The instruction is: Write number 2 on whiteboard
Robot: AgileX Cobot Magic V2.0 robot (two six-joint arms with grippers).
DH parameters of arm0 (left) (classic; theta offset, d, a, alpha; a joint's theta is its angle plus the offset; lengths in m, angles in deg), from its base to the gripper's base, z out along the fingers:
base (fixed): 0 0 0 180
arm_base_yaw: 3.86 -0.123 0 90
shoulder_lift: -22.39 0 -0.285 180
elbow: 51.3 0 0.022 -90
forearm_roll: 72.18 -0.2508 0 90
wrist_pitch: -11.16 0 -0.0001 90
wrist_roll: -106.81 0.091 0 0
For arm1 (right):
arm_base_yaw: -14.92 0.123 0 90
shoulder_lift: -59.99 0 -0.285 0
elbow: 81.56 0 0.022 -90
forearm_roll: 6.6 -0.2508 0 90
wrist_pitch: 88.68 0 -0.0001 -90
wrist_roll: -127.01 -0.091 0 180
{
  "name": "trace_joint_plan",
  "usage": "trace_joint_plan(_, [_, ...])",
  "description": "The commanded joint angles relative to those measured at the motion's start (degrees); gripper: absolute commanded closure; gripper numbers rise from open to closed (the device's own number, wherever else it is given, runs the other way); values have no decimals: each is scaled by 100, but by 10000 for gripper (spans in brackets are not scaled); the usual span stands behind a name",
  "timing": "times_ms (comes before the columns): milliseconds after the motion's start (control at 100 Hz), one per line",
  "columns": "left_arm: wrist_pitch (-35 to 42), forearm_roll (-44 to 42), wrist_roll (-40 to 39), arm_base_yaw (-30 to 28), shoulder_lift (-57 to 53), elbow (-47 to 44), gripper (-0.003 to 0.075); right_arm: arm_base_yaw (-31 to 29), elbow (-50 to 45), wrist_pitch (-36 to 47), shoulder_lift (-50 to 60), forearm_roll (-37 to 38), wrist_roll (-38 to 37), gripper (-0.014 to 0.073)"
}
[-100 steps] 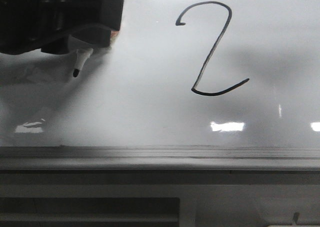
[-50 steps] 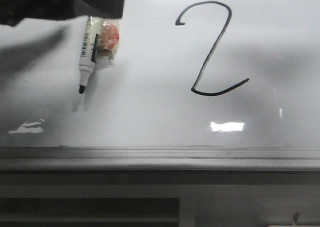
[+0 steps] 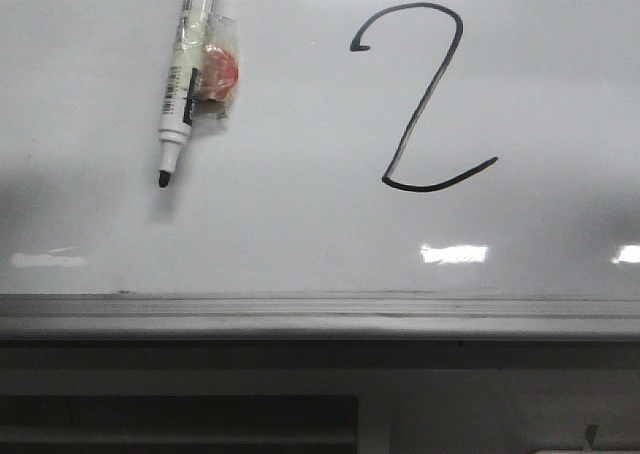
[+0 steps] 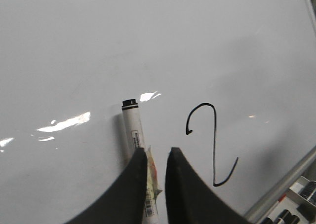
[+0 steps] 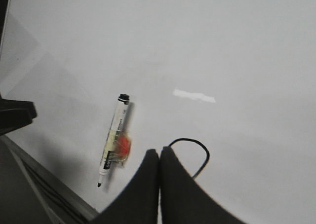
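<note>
whiteboard (image 3: 300, 234) | marker (image 3: 178, 94) lying flat, uncapped | number 2 (image 3: 425, 99) drawn beside it

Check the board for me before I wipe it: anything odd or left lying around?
The marker lies uncapped on the whiteboard left of the number 2, with a taped red and clear bit on its barrel.

Marker (image 3: 178, 84) lying flat, uncapped.

The marker has a white barrel with a printed label, a black tip at the near end and a black ring at the far end, seen in the left wrist view (image 4: 134, 130) and the right wrist view (image 5: 113, 137). It lies slightly slanted, tip pointing toward the front edge. A wad of clear tape with a red-orange blob (image 3: 218, 72) clings to the side of its barrel. Dark marker-like objects (image 4: 296, 204) sit in a holder past one edge, too cropped to make out clearly.
</note>
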Motion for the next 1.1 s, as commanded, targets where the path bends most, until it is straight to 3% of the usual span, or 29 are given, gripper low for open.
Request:
trace_joint_plan(0, [-249, -184, 33, 14, -347, -64, 740, -24, -257, 550, 464, -134, 41, 640])
trace_joint_plan(420, [-791, -531, 33, 14, -1988, -1029, 740, -24, -2056, 786, 2730, -134, 41, 640])
trace_joint_plan(650, [-805, -501, 33, 14, -2650, -1083, 740, -24, -2317, 786, 2892, -134, 41, 640])
trace_joint_plan(1090, [-805, -262, 33, 14, -2678, -1086, 740, -24, -2317, 757, 2892, -144, 41, 640])
